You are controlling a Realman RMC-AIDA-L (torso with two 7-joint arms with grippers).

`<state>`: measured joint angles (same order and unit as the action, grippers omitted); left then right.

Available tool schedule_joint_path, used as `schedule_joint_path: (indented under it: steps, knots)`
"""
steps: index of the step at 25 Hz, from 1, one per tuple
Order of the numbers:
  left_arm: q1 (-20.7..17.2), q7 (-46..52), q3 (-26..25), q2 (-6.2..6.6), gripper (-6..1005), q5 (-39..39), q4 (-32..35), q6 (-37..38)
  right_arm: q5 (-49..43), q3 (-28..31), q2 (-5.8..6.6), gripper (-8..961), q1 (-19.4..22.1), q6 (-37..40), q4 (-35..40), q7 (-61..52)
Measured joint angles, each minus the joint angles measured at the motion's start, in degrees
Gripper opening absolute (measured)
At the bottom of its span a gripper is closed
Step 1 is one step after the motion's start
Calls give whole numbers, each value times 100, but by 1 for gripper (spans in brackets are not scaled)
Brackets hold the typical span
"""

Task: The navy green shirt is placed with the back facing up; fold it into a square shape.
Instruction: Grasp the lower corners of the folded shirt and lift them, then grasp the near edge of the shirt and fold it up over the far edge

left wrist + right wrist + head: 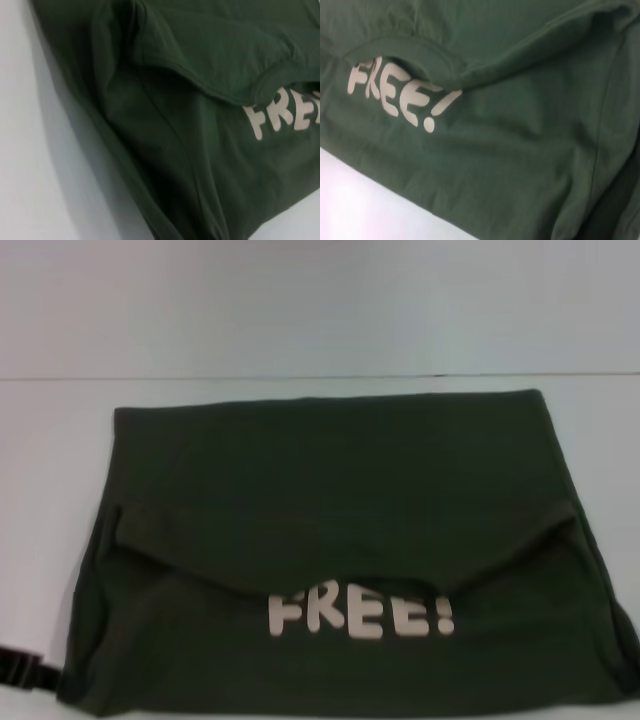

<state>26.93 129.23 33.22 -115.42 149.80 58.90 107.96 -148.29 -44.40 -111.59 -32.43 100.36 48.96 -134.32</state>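
Observation:
The navy green shirt [340, 530] lies on the white table, folded into a wide rectangle. Its upper layer is folded over toward me, and that layer's curved edge ends just above the cream letters "FREE!" [360, 615]. The left wrist view shows the shirt's left side [170, 150] with folded layers and part of the letters [280, 115]. The right wrist view shows the right side [520, 150] and the letters [395, 92]. A small black part, probably my left gripper [22, 668], shows at the near left edge beside the shirt's corner. My right gripper is out of view.
The white table [320, 310] runs bare beyond the shirt's far edge, with a thin line [300, 377] across it. Narrow bare strips lie left [50, 490] and right [600, 440] of the shirt. The shirt's near edge reaches the bottom of the head view.

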Motion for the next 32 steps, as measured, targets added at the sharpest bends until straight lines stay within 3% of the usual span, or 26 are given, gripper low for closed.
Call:
schedule_joint_path:
  steps: [5,8,16,22,24,27,32]
  knots:
    - [-181,-286,-171,-52,77,162,148,409,-41,191,-36,21,162,335,25,220]
    - [-134,-422,-547,-31,78,116,148,443,45,642,-10,21,155,375,-1,430]
    - [516,68,-1184,244,81,6,-274,-104,808,1525,147,22,-148,96,-175,453]
    - [1011,768,-1201,356,83,-112,-483,-989,1522,1807,165,21,-289,-1177,-339,131]
    - [1207,957,-1182,368,84,-122,-580,-1391,1795,1785,122,21,-312,-1692,-373,98]
    - [1435,1131,-1107,353,85,-121,-795,-1979,2031,1747,-53,21,-401,-2546,-442,130]
    - [1690,1329,-856,175,86,-128,-1189,-3253,2051,1447,-338,21,-658,-4038,-851,265]
